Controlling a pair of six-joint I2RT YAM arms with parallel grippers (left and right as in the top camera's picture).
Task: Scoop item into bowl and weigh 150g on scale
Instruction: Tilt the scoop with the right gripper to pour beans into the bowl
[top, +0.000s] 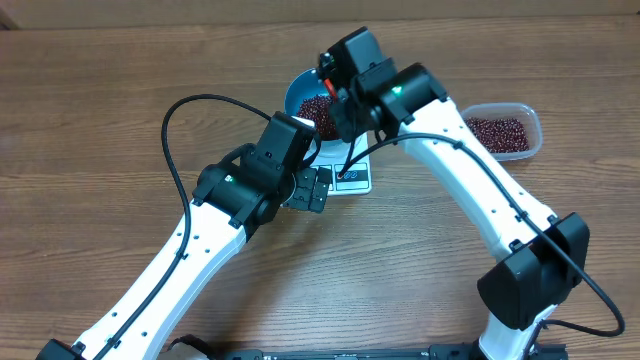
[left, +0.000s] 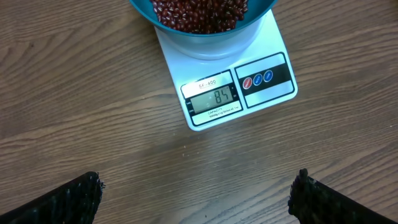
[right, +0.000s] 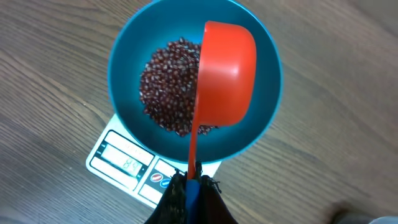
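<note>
**A:** How will the beans (right: 168, 87) handle?

**B:** Loose, light, quick to spill, so I take them by scoop, never fingers. They lie in the bowl (right: 121, 68) on the scale (left: 273, 43), which seems to read 84.

**A:** Your grippers?

**B:** My right gripper (right: 189, 190) clamps the handle of the red scoop (right: 227, 74) over the bowl. My left gripper (left: 196, 199) hangs wide, empty.
</note>
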